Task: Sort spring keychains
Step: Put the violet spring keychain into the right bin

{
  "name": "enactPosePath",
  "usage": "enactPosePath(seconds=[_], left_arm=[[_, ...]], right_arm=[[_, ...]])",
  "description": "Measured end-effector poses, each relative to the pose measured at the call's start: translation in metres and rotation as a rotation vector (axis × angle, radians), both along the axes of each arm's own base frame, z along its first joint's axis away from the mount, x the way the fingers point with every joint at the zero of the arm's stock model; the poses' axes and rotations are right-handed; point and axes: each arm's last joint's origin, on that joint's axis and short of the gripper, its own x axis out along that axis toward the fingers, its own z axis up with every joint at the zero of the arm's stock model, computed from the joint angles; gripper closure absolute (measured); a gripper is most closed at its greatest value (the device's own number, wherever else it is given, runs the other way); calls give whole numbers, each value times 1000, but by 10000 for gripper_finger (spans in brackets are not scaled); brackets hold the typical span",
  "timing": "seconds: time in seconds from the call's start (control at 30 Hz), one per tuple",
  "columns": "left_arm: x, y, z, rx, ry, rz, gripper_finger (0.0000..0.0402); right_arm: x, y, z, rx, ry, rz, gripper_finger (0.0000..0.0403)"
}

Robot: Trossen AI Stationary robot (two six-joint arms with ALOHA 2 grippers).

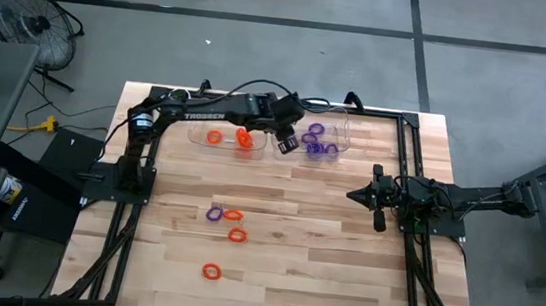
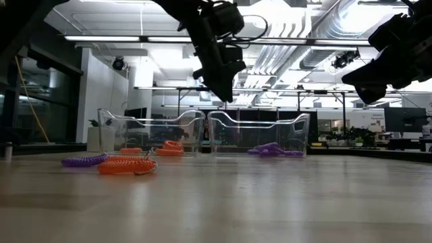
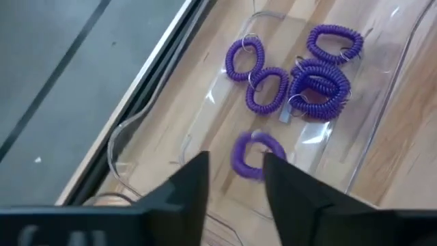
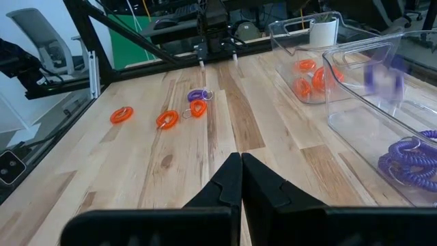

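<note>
1. Spring keychains lie in three groups in the high view: purple ones (image 1: 318,142) in the clear bin (image 1: 342,130) at upper centre, orange ones (image 1: 244,139) in the second clear bin (image 1: 197,136) just left of it, and loose ones on the bare bench (image 1: 324,248) at lower centre.
2. Loose on the bench are one purple keychain (image 1: 215,213) touching an orange keychain (image 1: 234,215), another orange one (image 1: 237,235) below them, and a last orange one (image 1: 210,271) lower still.
3. Left pincer (image 1: 288,140) hangs over the gap between the two bins, at the left end of the purple bin.
4. In the left wrist view its fingers (image 3: 194,184) stand apart with nothing clamped between them; a purple coil (image 3: 251,154) shows in the gap, over the bin's floor. Whether it is resting or falling I cannot tell.
5. Beyond it in that view, several more purple coils (image 3: 317,78) lie bunched on the bin's floor.
6. In the low view the left pincer (image 2: 223,84) is raised above the bins' rims.
7. Right pincer (image 1: 357,194) waits at centre right of the high view, over bare bench, well apart from bins and keychains.
8. In the right wrist view its fingers (image 4: 229,181) are pressed together, empty.
</note>
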Motion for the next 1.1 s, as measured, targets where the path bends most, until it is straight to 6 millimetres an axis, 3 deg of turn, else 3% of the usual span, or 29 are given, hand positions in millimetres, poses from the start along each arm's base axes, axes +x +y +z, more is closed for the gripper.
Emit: enactPosePath(seconds=[0.27,0.43,0.57,0.73,1.1], left_arm=[[0,-4,-1,-28,12,-46,163],[-1,-15,-1,-64,56,-83,150],[-2,-28,11,-74,100,-107,151],[-4,-49,27,-82,147,-125,188],[-18,-100,30,-253,273,-63,349]], right_arm=[[0,0,0,0,0,1,402],[0,0,0,0,0,0,402],[0,0,0,0,0,0,402],[0,0,0,0,0,0,402],[0,0,0,0,0,0,402]])
